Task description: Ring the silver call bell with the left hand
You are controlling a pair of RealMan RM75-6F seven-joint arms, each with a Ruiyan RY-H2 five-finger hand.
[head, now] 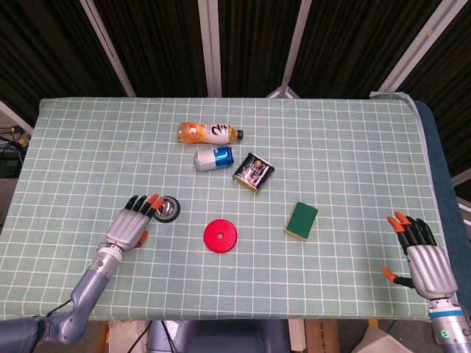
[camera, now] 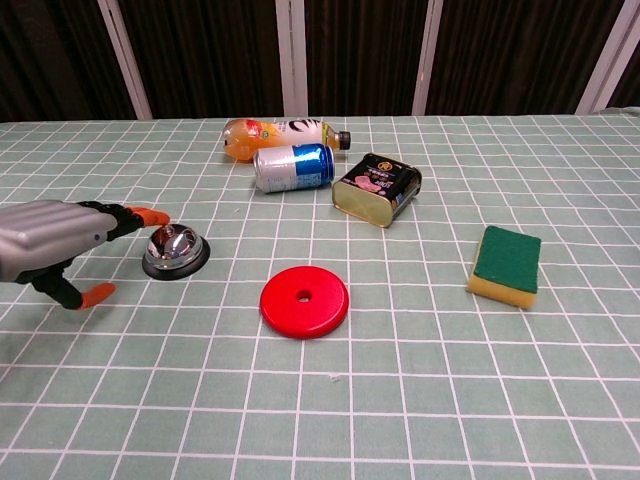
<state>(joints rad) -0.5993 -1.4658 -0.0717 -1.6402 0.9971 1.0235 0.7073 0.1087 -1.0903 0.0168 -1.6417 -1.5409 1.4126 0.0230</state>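
1. The silver dome-shaped call bell [camera: 176, 249] on its black base sits on the green checked desk [head: 346, 147], left of centre, near side.
2. The left hand [head: 131, 226] lies low beside the bell's left edge, fingers extended and apart; its orange fingertips [camera: 152, 215] reach the dome. Actual contact cannot be confirmed.
3. The right hand [head: 422, 257] hovers at the near right corner, fingers spread, holding nothing.
4. A flat red plastic disc [camera: 304, 301] lies just right of the bell.
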